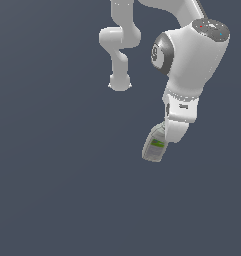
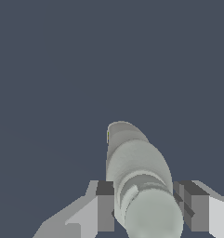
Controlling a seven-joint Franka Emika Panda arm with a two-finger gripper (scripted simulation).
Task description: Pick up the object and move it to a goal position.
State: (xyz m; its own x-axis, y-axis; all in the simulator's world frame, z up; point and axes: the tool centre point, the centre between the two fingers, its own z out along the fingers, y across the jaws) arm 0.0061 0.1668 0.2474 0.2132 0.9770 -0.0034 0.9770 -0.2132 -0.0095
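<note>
One bottle [image 2: 139,186] is all there is to work on, and in the wrist view it sits between the two fingers [image 2: 105,207] of the gripper [image 2: 148,209], its rounded grey cap nearest the camera and its pale body running out past the fingertips. One finger pad looks to be touching the bottle's side; the other stands just beside it with a thin dark gap showing, so the fingers are drawn in around the bottle but I cannot tell whether they are fully clamped on it. In the exterior view the bottle [image 1: 155,146], with its green label patch facing out, lies tilted just under the gripper [image 1: 164,137] at the end of the arm [image 1: 192,55], and the fingers themselves are mostly hidden there behind the hand and the bottle. The flat dark surface gives no shadow or edge to show whether the bottle rests on it or hangs clear, and no goal marker is visible in either view. My reading is that the step in hand is the grasp itself, either closing or just closed. The next move calls for a firm pinch on both sides of the body, then a straight lift before any sideways travel. The bottle is round and narrower than the opening, so it could roll or swing between the pads if the hold is loose.
</note>
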